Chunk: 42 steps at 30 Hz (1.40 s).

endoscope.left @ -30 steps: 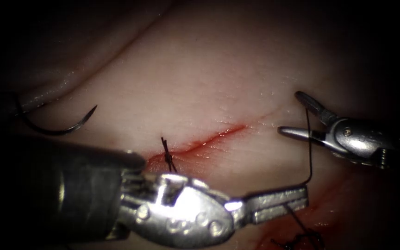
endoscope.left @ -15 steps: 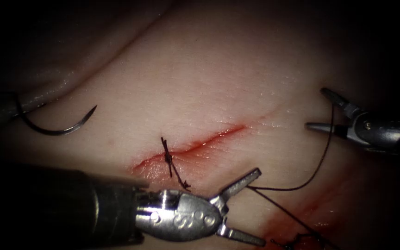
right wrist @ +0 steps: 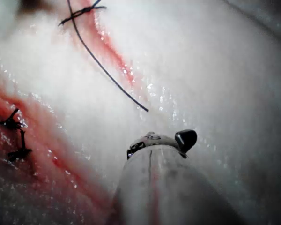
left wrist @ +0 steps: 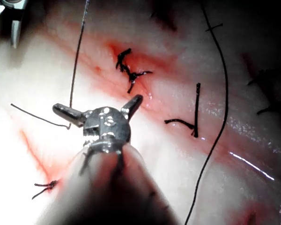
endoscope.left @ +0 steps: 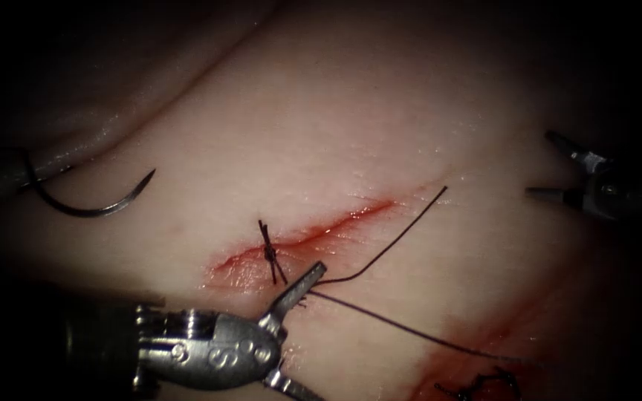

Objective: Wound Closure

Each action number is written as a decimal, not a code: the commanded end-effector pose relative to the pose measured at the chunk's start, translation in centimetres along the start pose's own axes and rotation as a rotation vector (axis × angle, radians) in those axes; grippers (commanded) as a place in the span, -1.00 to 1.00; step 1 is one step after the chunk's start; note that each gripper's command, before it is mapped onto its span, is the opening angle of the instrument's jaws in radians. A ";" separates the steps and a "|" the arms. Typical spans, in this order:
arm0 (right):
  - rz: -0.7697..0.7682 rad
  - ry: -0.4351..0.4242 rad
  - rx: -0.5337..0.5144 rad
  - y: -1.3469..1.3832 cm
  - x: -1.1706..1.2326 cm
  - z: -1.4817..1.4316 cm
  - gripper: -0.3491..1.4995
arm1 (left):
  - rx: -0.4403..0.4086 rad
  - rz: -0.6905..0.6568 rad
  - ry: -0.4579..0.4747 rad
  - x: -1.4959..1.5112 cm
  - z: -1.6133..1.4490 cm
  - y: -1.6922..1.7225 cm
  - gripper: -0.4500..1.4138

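The cut [endoscope.left: 321, 230] in the tissue [endoscope.left: 351, 119] carries a tied knot [endoscope.left: 269, 252] near its left end. The curved needle [endoscope.left: 91, 204] lies free on the tissue far to the left of the cut, held by neither tool. My left tool [endoscope.left: 302, 327] sits just below the knot with its jaws wide open and nothing between them. The thread [endoscope.left: 388, 249] lies loose by its upper jaw, and its free end points up to the right. My right tool [endoscope.left: 540, 165] stands open and empty well right of the cut. The left wrist view has the left tool [left wrist: 97, 104] open beside the thread [left wrist: 75, 70].
Red fluid [endoscope.left: 477, 356] pools at the lower right around another knot [endoscope.left: 484, 382]. A second strand [endoscope.left: 425, 334] runs from the left tool towards that pool. A fold of tissue [endoscope.left: 76, 148] rises at the far left, behind the needle.
The left jaws opened, let go of the thread and drew back to the left. The right tool pulled away to the right; the thread slipped out from its jaws onto the tissue.
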 end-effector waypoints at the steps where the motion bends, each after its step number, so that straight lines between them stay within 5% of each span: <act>1: -0.014 -0.031 -0.011 0.03 -0.03 0.06 0.89 | 0.008 -0.003 -0.007 -0.07 0.03 0.03 0.86; 7: 0.020 -0.037 -0.067 0.17 -0.18 -0.03 0.89 | 0.035 -0.003 -0.039 -0.27 0.08 0.09 0.84; 18: 0.093 0.075 -0.033 0.02 0.23 0.01 0.82 | -0.007 -0.020 0.005 -0.13 0.94 0.19 0.82; 29: 0.083 0.090 -0.034 -0.07 0.24 0.04 0.82 | -0.051 -0.003 0.016 0.06 1.65 0.26 0.80; 35: 0.082 0.095 -0.034 -0.08 0.23 0.05 0.82 | -0.150 0.020 0.007 0.06 2.14 0.60 0.79; 42: 0.090 0.098 -0.034 -0.07 0.25 0.05 0.82 | -0.199 0.026 0.015 0.06 2.01 0.73 0.88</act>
